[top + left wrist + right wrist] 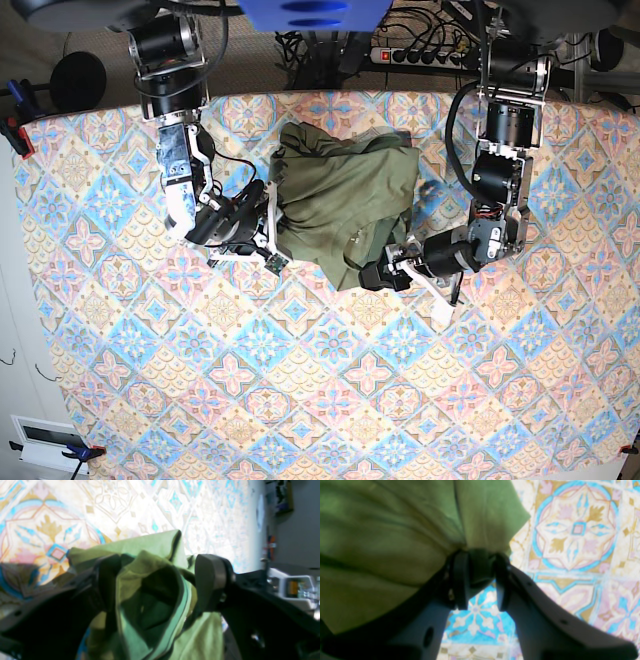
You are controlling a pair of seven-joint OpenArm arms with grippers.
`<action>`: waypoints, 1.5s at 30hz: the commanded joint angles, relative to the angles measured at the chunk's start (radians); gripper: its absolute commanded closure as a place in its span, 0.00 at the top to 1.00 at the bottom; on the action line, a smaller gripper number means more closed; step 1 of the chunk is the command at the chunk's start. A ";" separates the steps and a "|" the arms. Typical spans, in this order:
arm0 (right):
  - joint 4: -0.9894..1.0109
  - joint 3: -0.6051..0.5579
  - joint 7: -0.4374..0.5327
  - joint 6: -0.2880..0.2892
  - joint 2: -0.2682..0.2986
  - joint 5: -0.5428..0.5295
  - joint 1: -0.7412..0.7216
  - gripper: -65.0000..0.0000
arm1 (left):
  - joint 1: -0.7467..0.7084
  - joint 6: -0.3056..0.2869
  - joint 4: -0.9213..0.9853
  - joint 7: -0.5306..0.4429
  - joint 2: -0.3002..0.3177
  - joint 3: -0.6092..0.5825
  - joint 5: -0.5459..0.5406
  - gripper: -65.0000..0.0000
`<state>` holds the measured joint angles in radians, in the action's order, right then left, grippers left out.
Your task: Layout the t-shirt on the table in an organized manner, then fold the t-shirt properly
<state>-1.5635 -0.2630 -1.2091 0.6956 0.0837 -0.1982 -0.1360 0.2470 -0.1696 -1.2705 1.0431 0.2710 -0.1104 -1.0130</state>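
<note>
1. Where the patterned table (300,400) runs up toward its far edge, the olive-green t-shirt (345,200) lies in a rumpled heap, between the two arms and resting on the cloth.
2. The shirt is bunched rather than spread flat; folds and creases cross it, and its lower edge hangs toward the near side of the table in the base view.
3. The right gripper (478,580) is clenched on a pinch of the t-shirt (395,530): in the right wrist view the fabric gathers to a point between the two dark fingers (460,580), which stand close together with cloth wedged in at their tips.
4. In the base view that right gripper (268,222) meets the shirt's left side, at the edge of the heap.
5. The left gripper (155,580) has its jaws spread wide, with a crumpled fold of the t-shirt (150,547) sitting loosely between them; the rounded pad (208,572) on one side stands just clear of the fabric, so the cloth is released, not pinched.
6. In the base view the left gripper (385,275) sits at the shirt's lower right corner, raised over the table.
7. Beyond the table's far edge, a power strip (425,55) and tangled cables (310,45) lie on the floor.
</note>
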 commanded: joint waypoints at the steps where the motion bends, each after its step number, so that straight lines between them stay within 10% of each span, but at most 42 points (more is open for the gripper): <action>1: -0.018 0.001 0.010 0.003 0.001 -0.010 -0.021 0.25 | 0.021 -0.009 -0.016 -0.011 -0.005 0.001 -0.005 0.69; 5: -0.018 0.004 0.010 0.003 0.001 -0.010 -0.021 0.25 | 0.021 -0.015 -0.016 -0.011 -0.020 0.001 0.041 0.53; 11: -0.018 0.003 0.010 0.003 0.001 -0.011 -0.021 0.25 | 0.019 -0.015 -0.016 -0.011 -0.032 0.008 0.038 0.00; 26: -0.018 0.004 0.010 0.003 0.001 -0.011 -0.021 0.25 | 0.012 -0.018 -0.079 -0.091 0.029 0.205 -0.143 0.00; 45: -0.087 0.008 0.010 0.003 0.001 -0.106 -0.026 0.25 | -0.202 -0.015 -0.113 -0.088 0.080 0.278 0.038 0.20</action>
<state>-1.6310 -0.2600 -1.2163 0.6956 0.0837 -0.2928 -0.1383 0.0319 -0.1719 -1.3533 0.9684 0.3382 0.1596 -0.9565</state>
